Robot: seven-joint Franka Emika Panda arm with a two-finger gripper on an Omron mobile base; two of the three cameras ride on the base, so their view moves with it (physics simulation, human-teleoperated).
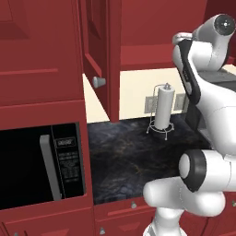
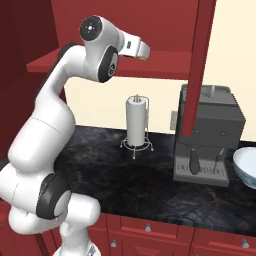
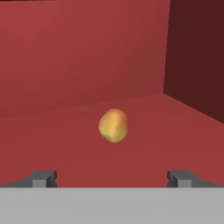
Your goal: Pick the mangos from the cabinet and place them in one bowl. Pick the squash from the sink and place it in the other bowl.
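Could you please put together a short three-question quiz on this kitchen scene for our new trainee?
1. True or false: the small yellow-orange mango lies on the red cabinet shelf, ahead of the gripper and between the lines of its two fingertips.
2. Which stands on the black stone counter between the arm and the grey coffee machine? A) a kettle B) the white paper towel roll on its wire holder C) a toaster
3. Fill in: the gripper's jaws are ____ and hold nothing.

Key: 1 true; 2 B; 3 open.
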